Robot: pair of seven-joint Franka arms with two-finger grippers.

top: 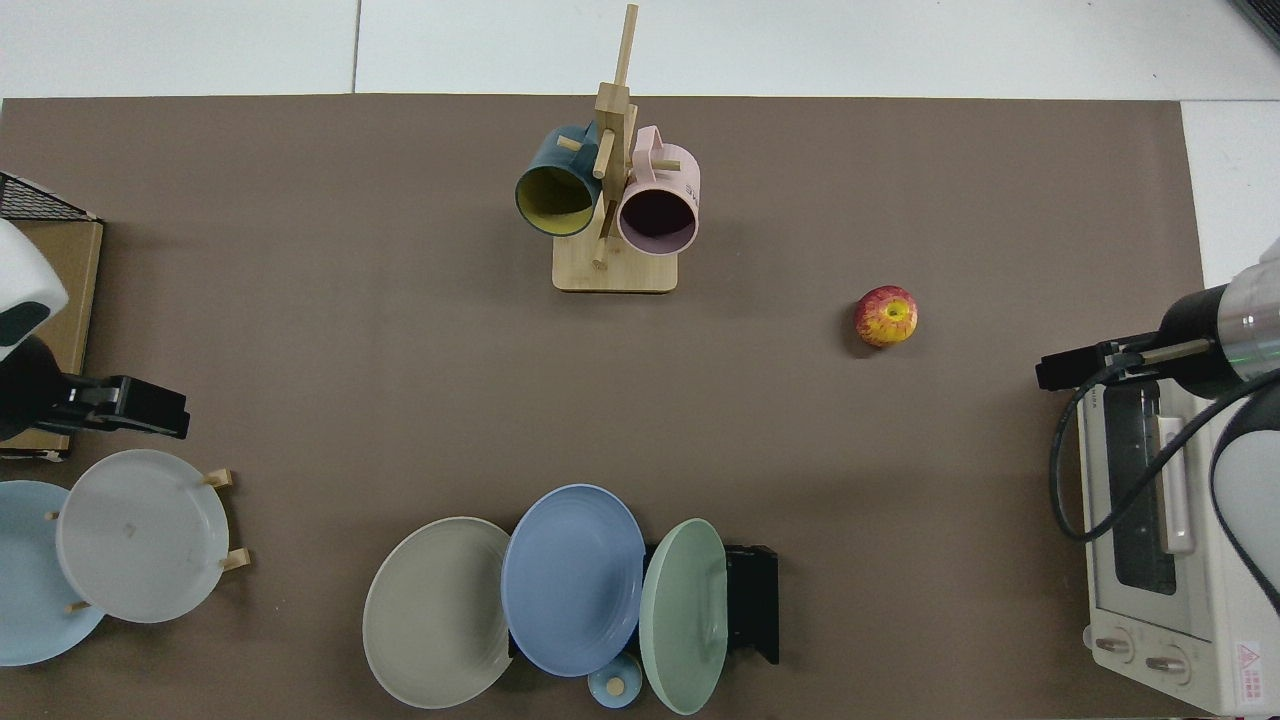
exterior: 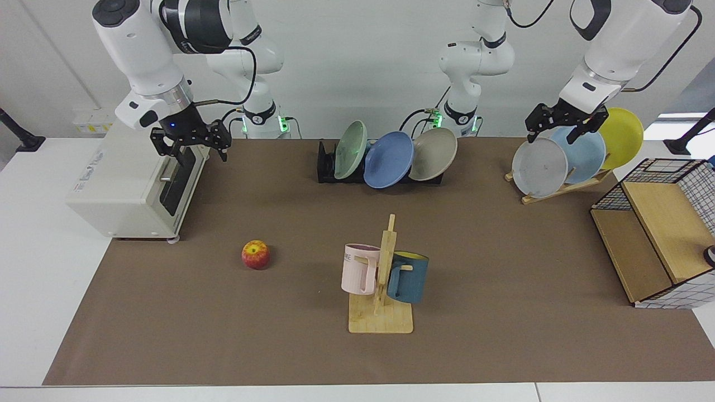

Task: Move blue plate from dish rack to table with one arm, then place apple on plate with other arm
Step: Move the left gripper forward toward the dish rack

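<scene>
The table (exterior: 503, 335), white with a large brown mat, is seen from across and from above. At its 9 o'clock edge in the facing view a toaster oven (exterior: 128, 190) is set, and at 3 o'clock a wire-and-wood crate (exterior: 659, 234) is partly cut off by the frame. The black dish rack (exterior: 325, 163) stands at 12 o'clock on the mat, and three leaning plates are held in it: the blue plate (exterior: 389, 159) in the middle, overlapped on one side by a pale green plate (exterior: 351, 149) and on the other by a beige plate (exterior: 433, 153). Most of the rack is hidden behind them. A slanted wooden stand (exterior: 558, 187) with grey, sky-blue and yellow plates is placed toward 2 o'clock. A mug tree (exterior: 382, 279) with a pink and a dark blue mug stands near the centre. The apple (exterior: 256, 254) rests alone on the mat at about 8 o'clock.

The left gripper (exterior: 565, 124) is held spread and empty above the wooden stand's plates, touching none. The blue plate lies toward 9 o'clock from it, well apart, with its face turned toward the camera and its rim uppermost. The right gripper (exterior: 192, 146) waits, likewise spread and empty, over the toaster oven's front; the apple lies toward 5 o'clock from it. The left arm is judged the nearer one for the plate. In the top view both grippers and their wrists are visible.
</scene>
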